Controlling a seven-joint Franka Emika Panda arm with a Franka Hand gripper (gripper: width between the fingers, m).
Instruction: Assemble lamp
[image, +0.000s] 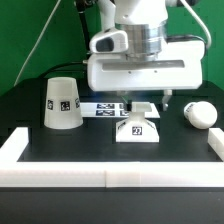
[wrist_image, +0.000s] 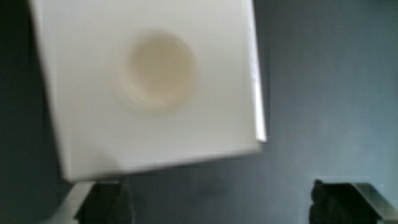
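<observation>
In the exterior view the claw (image: 146, 100) hangs just above the base (image: 137, 127) on the desk (image: 60, 150); shade (image: 60, 105) at the base's nine o'clock, bulb (image: 200, 113) at three. In the wrist view the claw (wrist_image: 228, 205) is released, nothing between its spread fingers (wrist_image: 103, 200); the base (wrist_image: 151, 80) lies clear of them.

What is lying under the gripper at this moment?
The flat square base lies on the black table, roughly below the open gripper. Its round socket holds nothing. The table beneath the base is bare.
</observation>
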